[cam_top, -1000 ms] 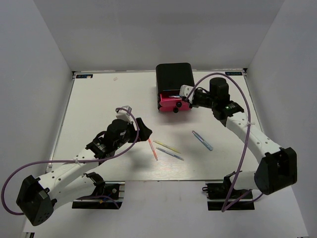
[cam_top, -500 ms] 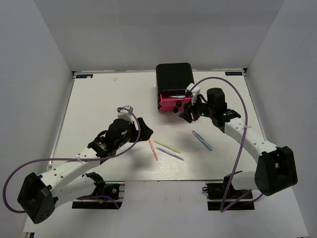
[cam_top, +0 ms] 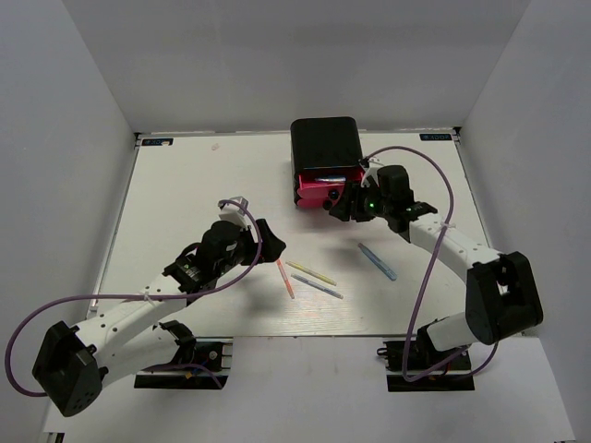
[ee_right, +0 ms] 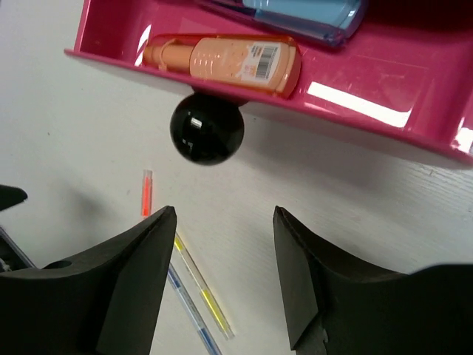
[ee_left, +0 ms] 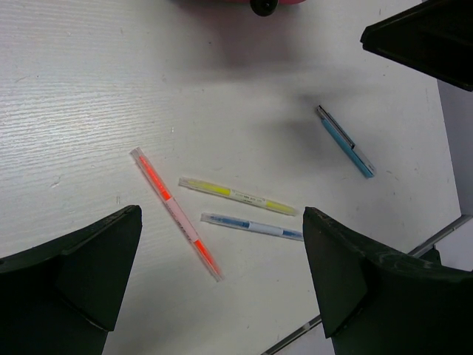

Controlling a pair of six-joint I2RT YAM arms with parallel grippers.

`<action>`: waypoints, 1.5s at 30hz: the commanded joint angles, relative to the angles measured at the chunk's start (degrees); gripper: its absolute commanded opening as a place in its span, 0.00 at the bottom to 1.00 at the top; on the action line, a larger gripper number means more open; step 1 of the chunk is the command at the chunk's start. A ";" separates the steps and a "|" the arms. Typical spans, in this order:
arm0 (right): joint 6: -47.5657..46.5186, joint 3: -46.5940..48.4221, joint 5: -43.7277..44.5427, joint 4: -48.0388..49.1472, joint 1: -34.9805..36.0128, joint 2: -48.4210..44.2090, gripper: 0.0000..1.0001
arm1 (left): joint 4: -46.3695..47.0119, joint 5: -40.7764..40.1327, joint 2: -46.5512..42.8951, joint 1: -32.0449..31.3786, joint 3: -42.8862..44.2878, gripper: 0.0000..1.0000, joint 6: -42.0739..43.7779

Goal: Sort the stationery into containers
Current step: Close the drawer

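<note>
**Containers.** One black box (cam_top: 325, 143) stands at the desk's (cam_top: 185, 212) 12 o'clock edge. Two pink drawers are seen, one above the other, one of them pulled out toward 6 o'clock, with one black knob (ee_right: 207, 127) on its front.

**Stationery in drawer, count 2.**
- Orange marker (ee_right: 222, 58): stubby, lying just behind the front wall with its long axis parallel to it.
- Blue marker (ee_right: 295, 11): behind the orange one and partly cut off by the frame.

**Stationery on desk, count 4.** All four are thin and lie flat at 6 o'clock of the box.
- Pink pen (cam_top: 284, 277): axis about 11-to-5.
- Yellow pen (cam_top: 310, 273): axis 10-to-4, just beside the pink one.
- Grey-blue pen (cam_top: 317, 287): axis 10-to-4, parallel to the yellow one and nearest the desk's 6 o'clock edge.
- Light-blue pen (cam_top: 377, 261): diagonal, steeper than the yellow one, apart from the others at their 3 o'clock, with bare desk between.

All four are well apart from the desk's side edges.

**Left gripper** (ee_left: 222, 211): fingers spread and holding nothing. It hangs above the desk at 9 o'clock of the pink pen.

**Right gripper** (ee_right: 224, 222): fingers spread and holding nothing. The knob is just ahead of the gap, untouched.
</note>
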 commanded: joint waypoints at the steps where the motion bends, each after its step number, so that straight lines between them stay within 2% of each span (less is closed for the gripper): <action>1: 5.34 4.13 0.86 3.39 -0.02 1.67 0.61 | 0.06 0.29 -1.46 -0.25 0.21 0.99 -0.64; 12: 6.22 7.64 1.21 5.06 -0.11 4.83 0.58 | 0.06 0.29 -1.46 -0.25 -0.32 0.99 -0.64; 16: 6.48 8.08 1.74 5.94 -0.11 5.62 0.52 | 0.58 0.29 -0.93 -0.25 -0.32 0.99 -0.64; 25: 5.87 11.07 0.51 6.91 -0.29 8.26 0.30 | 0.58 0.82 -0.40 -0.25 -0.32 0.99 -0.64; 34: 4.46 15.72 1.74 7.08 -0.37 10.55 0.26 | 1.11 0.82 -0.40 -0.25 -0.32 0.99 -0.64; 45: 2.18 19.51 3.06 7.61 -0.72 14.85 0.26 | 2.69 0.82 1.18 -0.78 0.73 0.99 -2.21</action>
